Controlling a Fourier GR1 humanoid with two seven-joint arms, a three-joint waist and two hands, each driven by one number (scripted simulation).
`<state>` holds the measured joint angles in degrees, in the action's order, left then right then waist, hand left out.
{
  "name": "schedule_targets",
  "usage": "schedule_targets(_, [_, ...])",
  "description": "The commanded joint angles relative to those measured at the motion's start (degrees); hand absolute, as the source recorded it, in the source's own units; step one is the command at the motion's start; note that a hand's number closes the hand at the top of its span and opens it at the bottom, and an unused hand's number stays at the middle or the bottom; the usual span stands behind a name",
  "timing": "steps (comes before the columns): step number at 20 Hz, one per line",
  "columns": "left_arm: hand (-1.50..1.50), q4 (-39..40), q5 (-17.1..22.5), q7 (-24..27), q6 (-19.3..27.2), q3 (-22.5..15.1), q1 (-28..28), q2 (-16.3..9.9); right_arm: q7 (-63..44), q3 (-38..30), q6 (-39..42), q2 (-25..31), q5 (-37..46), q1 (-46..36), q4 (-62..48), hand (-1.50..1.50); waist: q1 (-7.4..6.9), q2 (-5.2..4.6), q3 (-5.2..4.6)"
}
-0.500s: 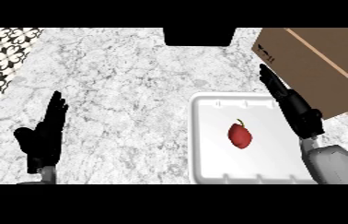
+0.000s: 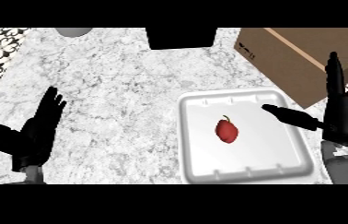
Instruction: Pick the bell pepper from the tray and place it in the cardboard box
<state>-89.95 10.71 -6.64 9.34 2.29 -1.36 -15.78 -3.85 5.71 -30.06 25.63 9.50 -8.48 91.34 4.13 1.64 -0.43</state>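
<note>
A small red bell pepper (image 2: 227, 130) lies near the middle of the white tray (image 2: 204, 168) at the lower right of the counter. The brown cardboard box (image 2: 285, 61) stands behind the tray at the upper right. My right hand (image 2: 331, 112) is at the tray's right edge, open, its fingers straight up and its thumb (image 2: 292, 115) stretched left over the tray toward the pepper without touching it. My left hand (image 2: 37, 131) rests open at the lower left, fingers up.
A black object (image 2: 181, 38) sits at the counter's back edge in the middle. A grey round thing (image 2: 72, 32) shows at the top left. A patterned surface (image 2: 10, 41) borders the marble counter (image 2: 122, 94) on the far left.
The view has shifted, so the tray and box sit slightly higher and more central. My right hand has moved right and turned, its thumb now spread over the tray. The pepper has not moved.
</note>
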Motion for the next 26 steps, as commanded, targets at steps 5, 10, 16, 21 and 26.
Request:
schedule_targets(5, [0.0, -3.84, 6.0, -5.09, -5.6, 1.7, 1.07, -3.0, -2.5, 11.02, -18.04, -5.02, 29.02, 11.4, 14.35, -1.5, -2.1, -0.74, 0.08])
schedule_targets(10, [0.0, -3.48, 7.65, -4.68, -6.97, 2.46, -0.09, -2.95, -18.03, 12.91, -5.25, -3.05, 40.42, 17.85, 12.47, -1.5, -2.32, -1.19, -0.41])
schedule_targets(16, [0.0, -4.82, 7.08, -5.4, -7.34, 1.82, 1.34, -3.75, -35.81, 15.03, 12.29, -2.57, 51.55, 17.72, 12.75, -1.5, -3.72, -1.6, -0.56])
schedule_targets(21, [0.0, -4.4, 7.18, -6.86, -7.61, 1.08, 2.11, -3.63, -53.19, 20.06, 30.12, -8.82, 56.61, 12.79, 15.69, -1.5, -5.19, -1.79, -0.22])
schedule_targets(26, [0.0, -5.46, 7.12, -7.23, -7.33, 0.3, 2.32, -2.54, -69.69, 22.65, 46.41, -20.3, 58.42, 2.81, 16.02, -1.5, -5.46, -1.63, 0.18])
